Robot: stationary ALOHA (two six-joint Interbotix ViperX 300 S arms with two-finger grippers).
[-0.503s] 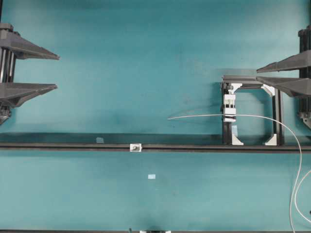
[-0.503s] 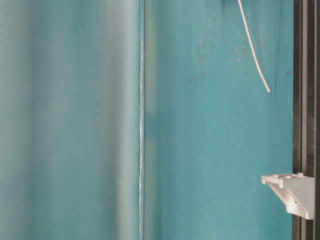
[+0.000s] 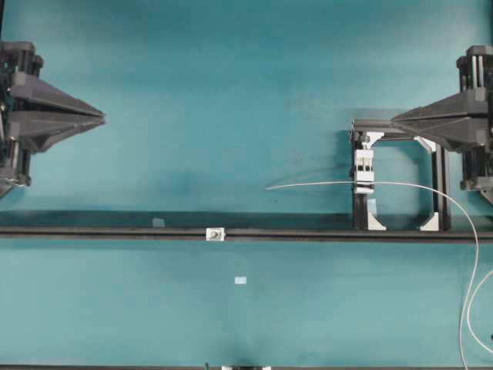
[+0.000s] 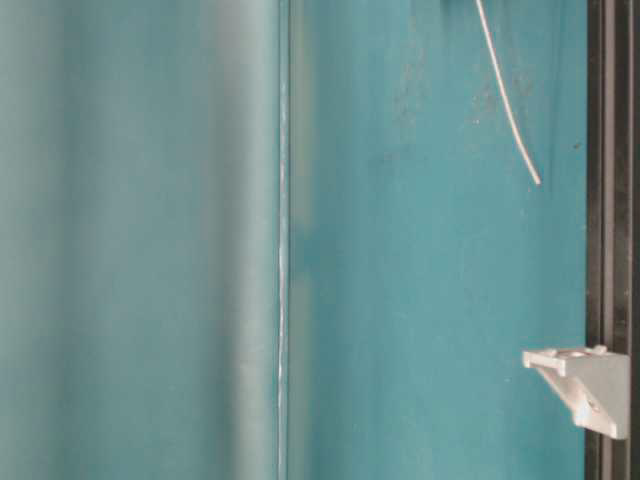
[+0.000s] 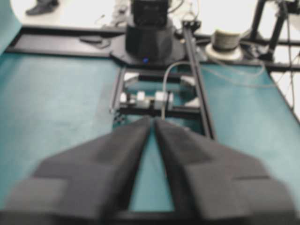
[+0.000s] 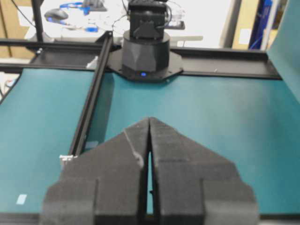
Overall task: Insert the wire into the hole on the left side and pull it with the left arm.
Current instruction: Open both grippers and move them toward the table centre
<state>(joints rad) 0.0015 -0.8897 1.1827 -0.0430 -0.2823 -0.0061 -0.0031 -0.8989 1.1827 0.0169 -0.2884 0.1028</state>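
The wire (image 3: 316,183) is thin and white. It runs through a white clip (image 3: 363,174) on a black stand, and its free end hangs over the mat toward the middle. Its tail curves off to the right and down (image 3: 471,254). The free end also appears at table level as the wire (image 4: 508,108). The hole (image 3: 216,233) is a dark opening in a small white fitting on the black rail, also seen at table level (image 4: 584,384) and in the right wrist view (image 6: 67,158). My left gripper (image 3: 102,118) (image 5: 153,121) is shut and holds nothing, far left of the hole. My right gripper (image 3: 394,121) (image 6: 149,120) is shut and holds nothing, just behind the stand.
A long black rail (image 3: 323,234) crosses the mat from side to side. The black stand frame (image 3: 400,177) rises at the right. Small pale-blue tape marks (image 3: 240,280) (image 3: 158,222) lie on the teal mat. The right arm's base (image 5: 149,40) faces my left wrist camera.
Both grippers stood wide open half a second ago and have now shut on nothing. The wire and the fitting have not moved.
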